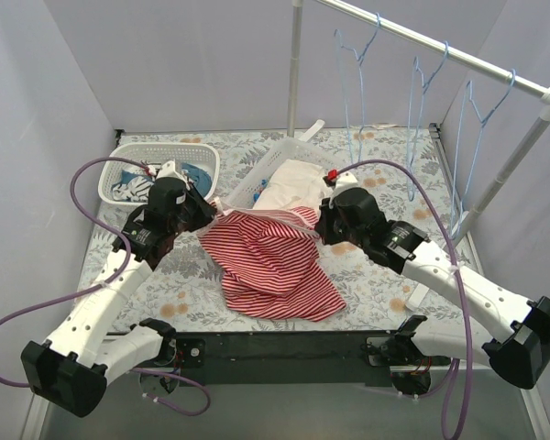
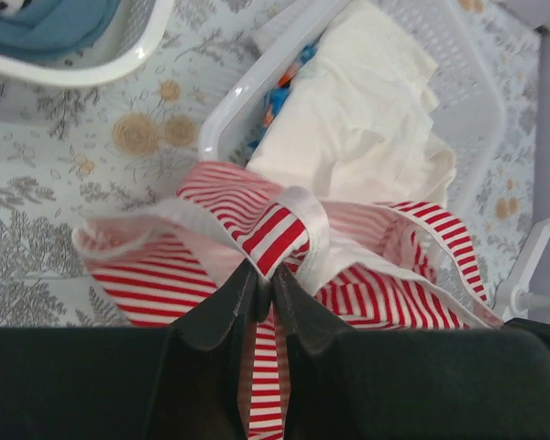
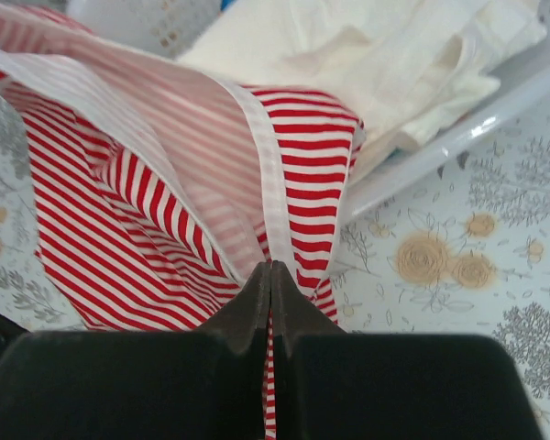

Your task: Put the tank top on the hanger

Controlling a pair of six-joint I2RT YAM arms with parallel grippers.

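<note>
Status: grasp done, transfer not started.

- Left end effector (image 1: pixel 209 211): jaws nearly closed, pinching a white-trimmed strap or edge of the tank top (image 1: pixel 275 261). The left wrist view shows a loop of striped fabric bunched just above the fingertips.
- Right end effector (image 1: pixel 319 220): jaws closed tight, on the white binding at the opposite side. The right wrist view shows the fabric fanning out from the pinch.
- The tank top hangs between the two, upper edge pulled fairly taut across the gap. The lower part looks draped on the table (image 1: pixel 376 284), mid-front. It sits just in front of the tilted basket (image 1: pixel 266 170) holding a cream cloth (image 1: pixel 293 188), and doesn't seem caught on it.
- Hangers: three blue wire ones on the rail (image 1: pixel 440 50), back right. The nearest hanger (image 1: pixel 353 82) is well apart from the garment and higher.

My read: we're at the step of spreading the top out and laying it on the table. The next move needs both arms to let go of the top and leave it on the table, then the left arm to reach for a hanger.

Open issues: can't tell whether the pinches bracket the neck opening or an armhole, and the left one looks bunched. May need a regrip before threading. The wire hangers swing freely, so approach slowly.
</note>
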